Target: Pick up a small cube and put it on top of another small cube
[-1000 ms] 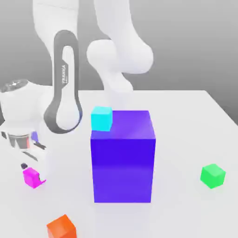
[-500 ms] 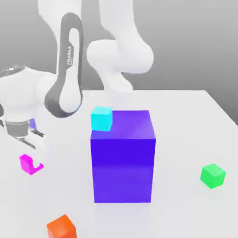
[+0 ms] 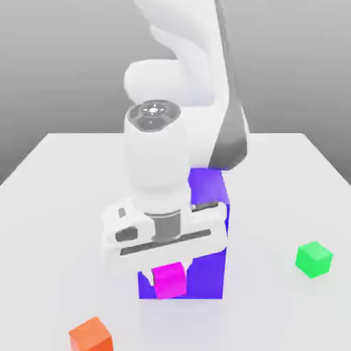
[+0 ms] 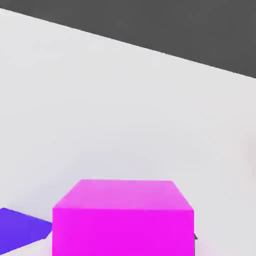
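Note:
The small magenta cube (image 3: pixel 169 280) hangs under my gripper (image 3: pixel 168 273), which is shut on it, up in the air in front of the big blue-violet block (image 3: pixel 209 271). In the hand view the magenta cube (image 4: pixel 123 217) sits close to the camera, with a corner of the blue-violet block (image 4: pixel 20 230) beside it. The other small cube, bright green (image 3: pixel 314 259), rests on the white table at the exterior view's right, well apart from the gripper.
An orange cube (image 3: pixel 90 335) lies near the table's front edge at the exterior view's left. The big blue-violet block stands mid-table, partly behind my hand. The white table (image 3: pixel 288 171) stretches around them.
The gripper closed on the magenta cube at the exterior view's left, lifted it and swung right to the front of the blue-violet block. The arm now hides the cyan cube.

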